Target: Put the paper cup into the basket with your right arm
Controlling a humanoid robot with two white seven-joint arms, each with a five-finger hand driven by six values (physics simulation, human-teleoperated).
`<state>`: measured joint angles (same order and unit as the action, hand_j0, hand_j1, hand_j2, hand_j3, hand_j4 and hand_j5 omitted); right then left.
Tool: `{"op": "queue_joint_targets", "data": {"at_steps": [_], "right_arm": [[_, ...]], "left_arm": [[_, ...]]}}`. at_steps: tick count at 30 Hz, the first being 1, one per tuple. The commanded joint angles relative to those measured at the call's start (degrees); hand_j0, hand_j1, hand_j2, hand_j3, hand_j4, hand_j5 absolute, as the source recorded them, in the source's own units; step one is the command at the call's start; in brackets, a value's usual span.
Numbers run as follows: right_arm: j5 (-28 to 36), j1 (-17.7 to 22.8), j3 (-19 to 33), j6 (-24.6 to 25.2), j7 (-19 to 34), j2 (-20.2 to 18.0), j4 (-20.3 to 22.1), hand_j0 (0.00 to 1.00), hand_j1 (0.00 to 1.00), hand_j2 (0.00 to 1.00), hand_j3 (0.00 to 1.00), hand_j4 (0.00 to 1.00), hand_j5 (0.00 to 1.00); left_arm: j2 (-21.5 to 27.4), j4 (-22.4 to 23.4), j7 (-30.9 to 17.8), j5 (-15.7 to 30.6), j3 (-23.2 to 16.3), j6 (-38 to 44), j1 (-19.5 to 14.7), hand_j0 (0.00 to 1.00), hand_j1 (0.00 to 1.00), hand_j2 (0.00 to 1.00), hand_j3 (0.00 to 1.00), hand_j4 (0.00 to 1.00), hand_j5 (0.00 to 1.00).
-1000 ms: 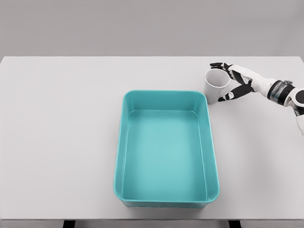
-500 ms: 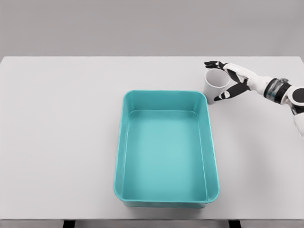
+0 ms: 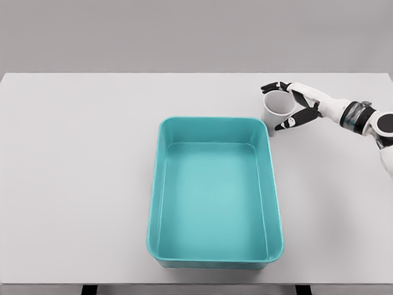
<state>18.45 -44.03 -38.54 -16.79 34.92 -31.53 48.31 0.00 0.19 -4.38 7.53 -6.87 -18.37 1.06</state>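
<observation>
Since a second ago my right robot hand (image 3: 290, 106) has slid a little to the left in the frame, and the paper cup (image 3: 277, 108) has shifted left with it, now sitting closer to the basket's upper right corner. The teal basket (image 3: 155, 184) has not moved; it lies in the middle of the white bench (image 3: 80, 172) and holds nothing. The cup stands upright on the bench at the upper right of the frame, just beside the basket's far right corner, outside it. My right arm comes in from the right edge, forearm stretched leftward. My fingers (image 3: 272, 86) curve round the cup's far side and my thumb lies at its near side, cupping it; whether the grip is firm I cannot tell.
</observation>
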Motion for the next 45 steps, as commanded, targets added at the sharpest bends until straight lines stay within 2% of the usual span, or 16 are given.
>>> {"op": "queue_joint_targets", "data": {"at_steps": [1,26,37,39,45], "right_arm": [[-0.6,0.0,-0.3,-0.2,0.1,-0.1,-0.1,0.75,0.75,0.75,0.75,0.75,0.75],[-0.4,-0.2,4.9,-0.7,0.1,-0.5,0.2,0.76,0.76,0.76,0.76,0.76,0.76],[-0.3,0.4,8.0,-2.4,0.1,-1.6,11.0,0.76,0.76,0.76,0.76,0.76,0.76],[-0.3,0.6,9.9,-2.4,0.1,-2.4,13.7,0.76,0.76,0.76,0.76,0.76,0.76],[-0.3,0.7,11.0,-2.3,0.1,-3.5,16.7,0.76,0.76,0.76,0.76,0.76,0.76]], "left_arm": [[0.0,0.0,0.0,0.0,0.0,0.0,0.0,1.0,1.0,1.0,1.0,1.0,1.0],[0.0,0.0,0.0,0.0,0.0,0.0,0.1,1.0,1.0,1.0,1.0,1.0,1.0],[0.0,0.0,0.0,0.0,0.0,0.0,0.0,1.0,1.0,1.0,1.0,1.0,1.0],[0.0,0.0,0.0,0.0,0.0,0.0,0.1,1.0,1.0,1.0,1.0,1.0,1.0],[0.0,0.0,0.0,0.0,0.0,0.0,0.1,1.0,1.0,1.0,1.0,1.0,1.0]]}}
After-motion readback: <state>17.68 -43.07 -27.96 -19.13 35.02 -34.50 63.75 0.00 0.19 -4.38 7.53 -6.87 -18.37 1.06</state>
